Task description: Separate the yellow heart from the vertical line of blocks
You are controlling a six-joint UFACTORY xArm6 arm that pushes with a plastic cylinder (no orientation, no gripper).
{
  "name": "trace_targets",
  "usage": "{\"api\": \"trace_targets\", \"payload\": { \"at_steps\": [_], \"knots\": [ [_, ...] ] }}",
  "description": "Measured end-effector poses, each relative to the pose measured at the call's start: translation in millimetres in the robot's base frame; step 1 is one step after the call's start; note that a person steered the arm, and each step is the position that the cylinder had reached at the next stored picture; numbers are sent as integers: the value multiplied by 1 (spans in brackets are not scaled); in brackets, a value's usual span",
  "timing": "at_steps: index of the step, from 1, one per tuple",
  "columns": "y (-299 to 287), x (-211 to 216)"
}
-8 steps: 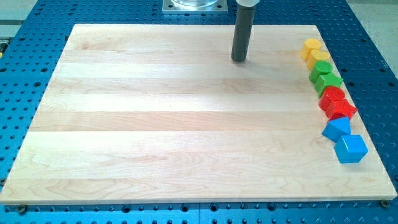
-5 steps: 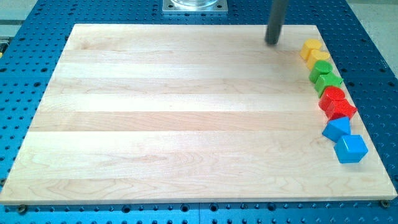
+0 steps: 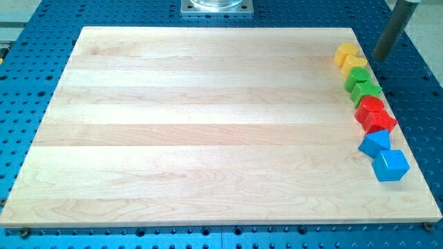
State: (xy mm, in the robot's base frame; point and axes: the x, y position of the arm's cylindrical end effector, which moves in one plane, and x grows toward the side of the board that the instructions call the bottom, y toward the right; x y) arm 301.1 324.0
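Several blocks stand in a line down the view's right edge of the wooden board (image 3: 208, 131). From the top they are a yellow block (image 3: 345, 52), a second yellow block (image 3: 356, 64), two green blocks (image 3: 358, 76) (image 3: 366, 90), two red blocks (image 3: 370, 106) (image 3: 378, 122), a blue block (image 3: 376, 143) and a blue cube (image 3: 390, 165). I cannot tell which yellow block is the heart. My tip (image 3: 380, 59) is just to the right of the two yellow blocks, past the board's right edge, and not touching them.
The board lies on a blue perforated table (image 3: 422, 76). A metal mounting plate (image 3: 217, 6) sits at the view's top centre.
My tip has moved from the top middle of the board to the right, past the board's edge, to beside the yellow blocks. No block has moved.
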Motion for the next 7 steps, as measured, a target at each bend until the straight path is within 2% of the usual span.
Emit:
{"api": "trace_targets", "payload": {
  "at_steps": [2,4,6,7],
  "knots": [
    [-62,41],
    [-119,42],
    [-144,42],
    [-144,66]
  ]
}}
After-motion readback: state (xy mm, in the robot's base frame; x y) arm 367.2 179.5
